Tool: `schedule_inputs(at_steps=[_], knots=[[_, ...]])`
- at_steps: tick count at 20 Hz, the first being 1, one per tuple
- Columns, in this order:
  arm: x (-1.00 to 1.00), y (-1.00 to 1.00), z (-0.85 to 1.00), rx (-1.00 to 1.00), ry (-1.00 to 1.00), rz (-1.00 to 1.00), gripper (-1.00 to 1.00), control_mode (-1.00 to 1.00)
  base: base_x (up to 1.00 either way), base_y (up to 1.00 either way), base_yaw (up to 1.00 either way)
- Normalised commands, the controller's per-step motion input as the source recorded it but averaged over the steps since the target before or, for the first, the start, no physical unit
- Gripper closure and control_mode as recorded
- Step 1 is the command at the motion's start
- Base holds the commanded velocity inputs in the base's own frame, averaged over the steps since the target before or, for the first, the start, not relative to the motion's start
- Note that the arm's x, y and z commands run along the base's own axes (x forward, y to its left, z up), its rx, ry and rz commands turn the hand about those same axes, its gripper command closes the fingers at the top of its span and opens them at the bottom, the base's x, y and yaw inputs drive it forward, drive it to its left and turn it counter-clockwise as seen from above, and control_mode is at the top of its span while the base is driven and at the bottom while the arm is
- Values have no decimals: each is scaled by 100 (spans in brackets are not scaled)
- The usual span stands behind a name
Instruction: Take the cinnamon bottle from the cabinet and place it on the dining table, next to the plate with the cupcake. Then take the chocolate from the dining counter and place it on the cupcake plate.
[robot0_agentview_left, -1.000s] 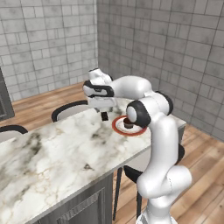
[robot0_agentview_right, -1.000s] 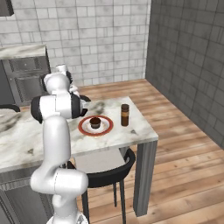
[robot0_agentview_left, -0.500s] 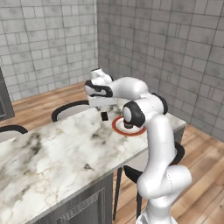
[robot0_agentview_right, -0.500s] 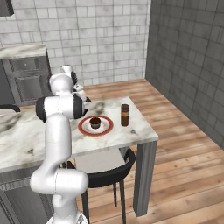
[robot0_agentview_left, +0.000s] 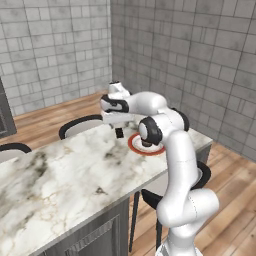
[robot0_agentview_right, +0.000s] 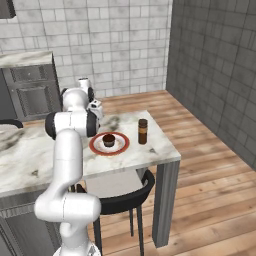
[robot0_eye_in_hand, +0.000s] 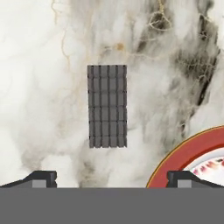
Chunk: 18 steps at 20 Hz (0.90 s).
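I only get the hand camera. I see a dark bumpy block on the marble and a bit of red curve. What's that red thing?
Observer: It's the rim of a round plate, and a small brown cupcake sits on its white middle.
Operator: Is the spice bottle out yet?
Observer: Yes. The cinnamon bottle stands upright on the dining table, just beside the plate, not touching it.
Operator: Is my gripper touching the block?
Observer: No. The gripper hangs above the table, jaws wide open with nothing between them, and the chocolate lies flat beneath it.
Operator: Are there chairs?
Observer: Yes, a black-backed chair is tucked under the table's near edge.
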Motion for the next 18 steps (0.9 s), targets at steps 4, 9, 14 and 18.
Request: schedule_inputs(at_steps=[4, 9, 14, 18], knots=[[33, 1, -29, 6, 0, 21, -100, -100, 0, 0, 0], [28, 6, -27, 0, 0, 15, -100, -100, 0, 0, 0], [14, 3, -17, 0, 0, 11, -100, -100, 0, 0, 0], [0, 1, -17, 0, 0, 11, -100, -100, 0, 0, 0]])
